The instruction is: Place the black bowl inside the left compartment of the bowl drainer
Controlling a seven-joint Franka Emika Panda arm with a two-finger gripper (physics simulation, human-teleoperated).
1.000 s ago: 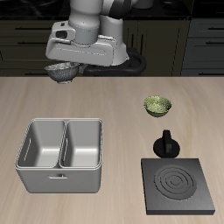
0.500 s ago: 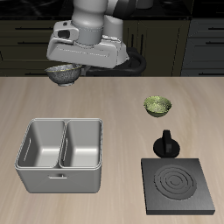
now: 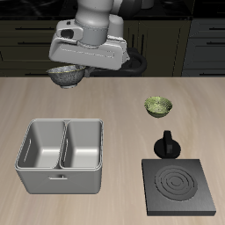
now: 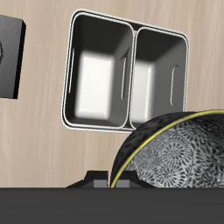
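Midway through the carry: black bowl [image 3: 64, 75] held aloft, clamped at its rim by the gripper [image 3: 70, 68], above the table's back edge and well behind the bowl drainer [image 3: 60, 156]. Mouth faces up; being round, no long axis to speak of. Next, probably forward toward the front edge and down over the left compartment [image 3: 39, 144], then release.
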